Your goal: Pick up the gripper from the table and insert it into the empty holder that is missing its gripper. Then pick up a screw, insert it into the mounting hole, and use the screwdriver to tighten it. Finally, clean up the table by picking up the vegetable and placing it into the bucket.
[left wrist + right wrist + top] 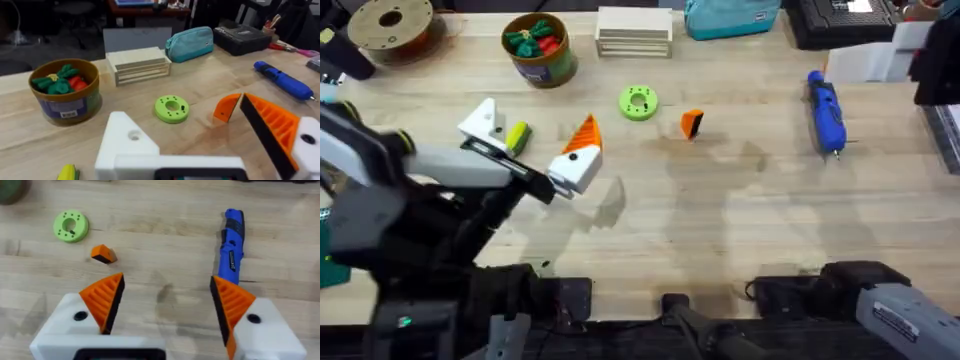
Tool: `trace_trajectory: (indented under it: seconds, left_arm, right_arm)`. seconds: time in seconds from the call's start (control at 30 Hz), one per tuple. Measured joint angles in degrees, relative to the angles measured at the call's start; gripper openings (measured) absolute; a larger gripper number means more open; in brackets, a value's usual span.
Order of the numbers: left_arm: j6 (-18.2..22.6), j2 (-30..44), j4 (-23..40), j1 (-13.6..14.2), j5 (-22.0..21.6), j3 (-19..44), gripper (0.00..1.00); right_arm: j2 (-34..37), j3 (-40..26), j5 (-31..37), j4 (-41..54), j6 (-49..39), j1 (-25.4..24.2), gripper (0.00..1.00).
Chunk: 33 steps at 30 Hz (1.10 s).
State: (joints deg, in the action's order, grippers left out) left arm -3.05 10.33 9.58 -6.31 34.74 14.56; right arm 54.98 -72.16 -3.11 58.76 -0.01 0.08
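Observation:
The small orange gripper (691,123) (227,107) (104,254) lies loose on the table near the middle. My left gripper (532,140) (195,127) is open; one of its white mounts is the bare holder (485,120) (125,145), while the other carries an orange wedge (585,133). The yellow-green vegetable (517,137) (67,172) lies on the table beside the holder. The blue screwdriver (826,108) (282,80) (232,245) rests at the right. The bucket (538,48) (65,90), holding red and green toys, stands at the back left. My right gripper (167,297) is open above bare wood, with orange wedges on both fingers.
A flat green ring disc (639,102) (171,109) (70,226) with a small dark piece on it lies left of the loose gripper. A wooden block stack (634,32), a teal pouch (730,18) and a filament spool (390,25) line the back edge.

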Motion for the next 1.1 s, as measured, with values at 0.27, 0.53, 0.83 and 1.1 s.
trace_trajectory:
  seconds: [0.27, 0.53, 0.83, 1.1]
  left_arm:
    - [0.02, -6.95, -7.2, 0.0, 0.15, -8.95, 0.985]
    - [-2.73, -10.04, -5.71, 0.07, 0.54, -13.8, 0.985]
    - [-3.36, -10.02, -5.27, 0.07, 7.66, -13.8, 0.985]
    - [-3.45, -10.03, -4.05, 0.07, 18.53, -13.76, 0.985]
  right_arm:
    - [0.0, 0.0, 0.0, 0.0, -0.02, 0.0, 0.99]
    - [0.0, 0.0, 0.02, 0.0, -0.01, 0.0, 0.99]
    - [0.0, -0.02, 0.02, 0.0, -0.02, 0.0, 0.991]
    - [0.0, 0.0, 0.0, 0.0, 0.0, 0.0, 0.991]
